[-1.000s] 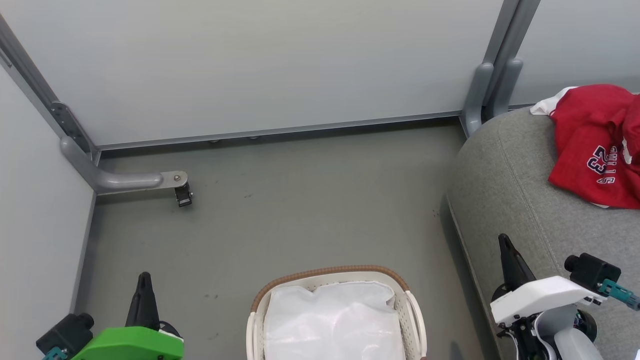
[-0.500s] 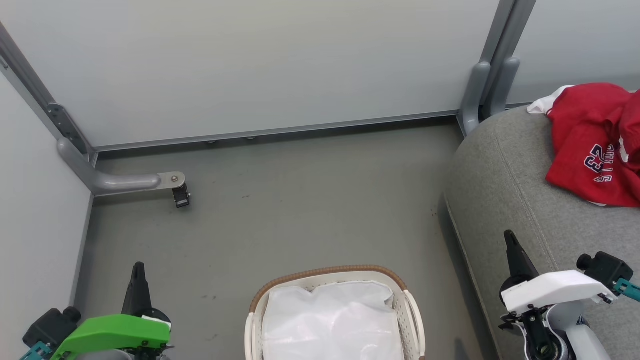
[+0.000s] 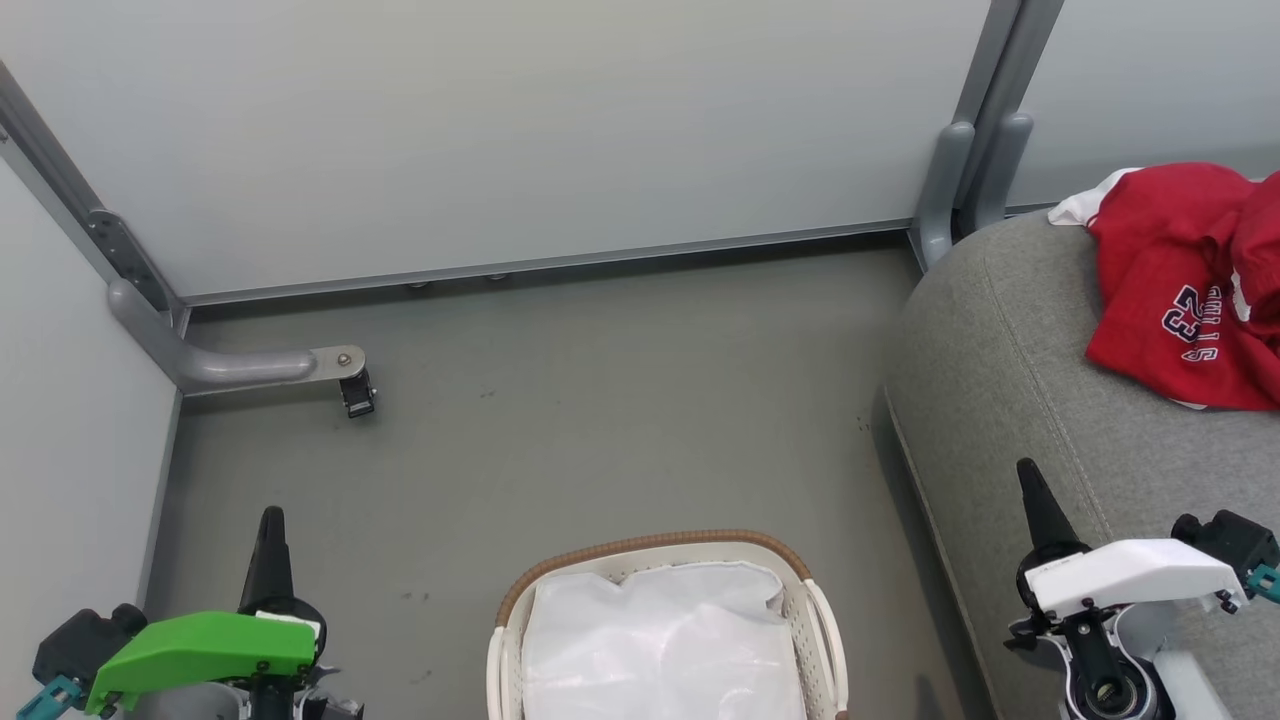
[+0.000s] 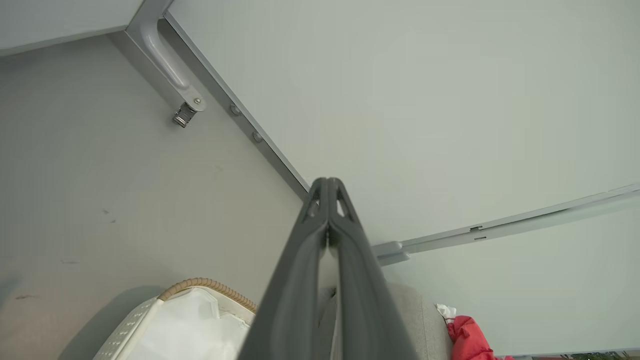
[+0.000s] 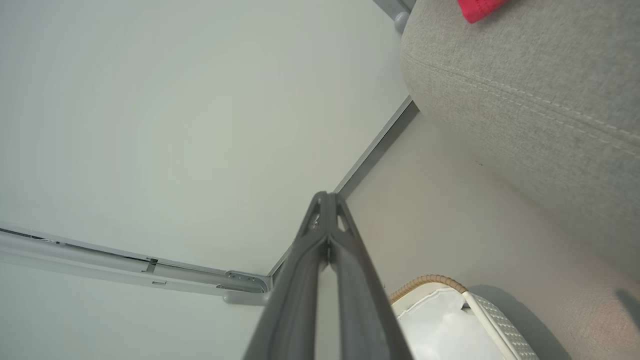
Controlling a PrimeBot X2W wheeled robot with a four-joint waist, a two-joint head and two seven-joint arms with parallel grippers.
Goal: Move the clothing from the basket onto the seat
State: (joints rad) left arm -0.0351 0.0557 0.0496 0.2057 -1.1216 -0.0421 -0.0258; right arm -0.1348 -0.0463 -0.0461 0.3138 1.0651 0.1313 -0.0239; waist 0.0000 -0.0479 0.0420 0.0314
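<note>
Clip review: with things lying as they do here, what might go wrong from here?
1. The clothing lies bunched near the far edge of the seat, a white corner at the rim; it might slide off behind.
2. The basket shows its white liner, but its near part is cut off in the head view; a garment there could be missed.
3. If sent into the basket, the left tool or right tool, both shut, could snag the liner.
</note>
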